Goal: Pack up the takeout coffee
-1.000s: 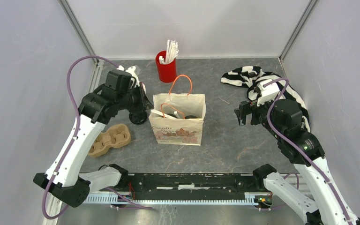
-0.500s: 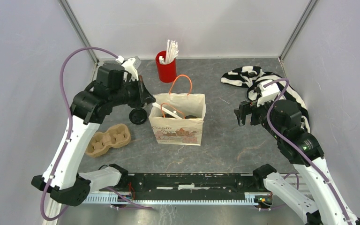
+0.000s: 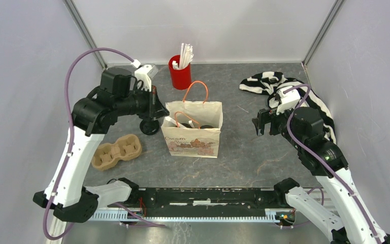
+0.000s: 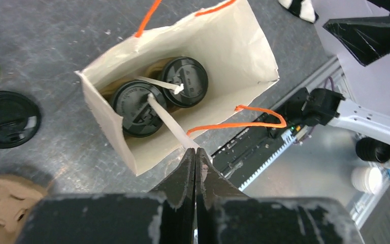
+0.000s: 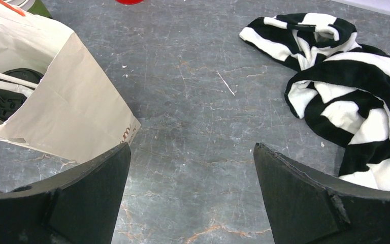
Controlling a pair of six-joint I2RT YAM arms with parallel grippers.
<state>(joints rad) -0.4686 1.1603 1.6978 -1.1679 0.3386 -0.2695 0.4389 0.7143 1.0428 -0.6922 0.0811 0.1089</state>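
On a grey mottled table (image 3: 244,152). Finds both takeout coffee cups (image 4: 138,108) down in the open paper bag (image 4: 233,46), side by side, lids up, presumably upright against spills. Has the left gripper (image 4: 194,157) pressed together above the bag mouth, perhaps pinching a white stick (image 4: 165,119) laid across the lids — hard to tell. Holds the right gripper (image 5: 192,147) spread wide beside the bag, touching nothing — likely ready to steady it.

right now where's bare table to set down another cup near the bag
Widest bare patch: between the paper bag and the striped cloth, though the open right gripper hovers over it. Also bare: the strip in front of the bag. Crowded: left of the bag, with the loose black lid, cardboard carrier and left gripper.
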